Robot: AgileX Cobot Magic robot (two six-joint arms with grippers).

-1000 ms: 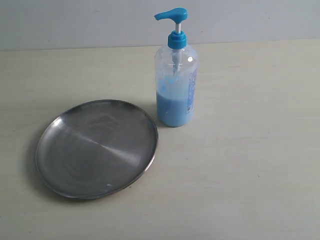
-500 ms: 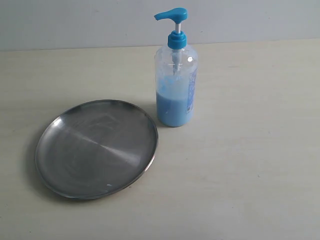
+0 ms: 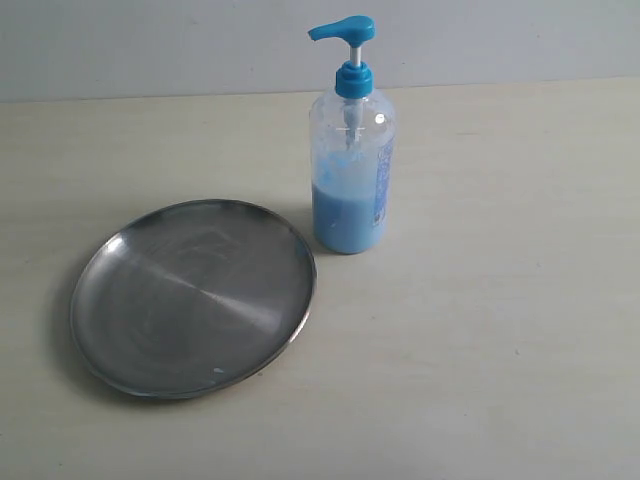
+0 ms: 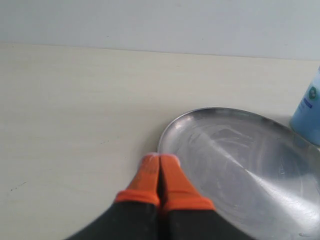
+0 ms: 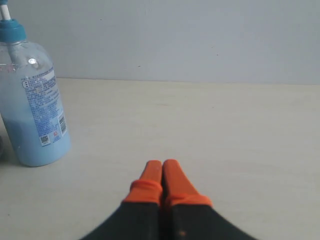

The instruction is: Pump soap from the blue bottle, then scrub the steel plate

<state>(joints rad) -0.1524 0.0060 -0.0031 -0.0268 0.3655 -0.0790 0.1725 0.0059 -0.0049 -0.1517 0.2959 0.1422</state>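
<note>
Nothing has moved since a second ago: with left gripper (image 4: 160, 162) and right gripper (image 5: 162, 167) both clenched empty, I'd press straight down on top of the bottle (image 3: 352, 170), upper centre of the exterior view, aiming soap (image 3: 345, 220) at the plate (image 3: 190, 300), lower left.

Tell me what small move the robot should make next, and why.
Probably move the right gripper up toward the pump head of the blue bottle, ready to press. Both it and the left gripper are shut and touching nothing, the pump head stands raised, and the steel plate looks nearly bare.
</note>
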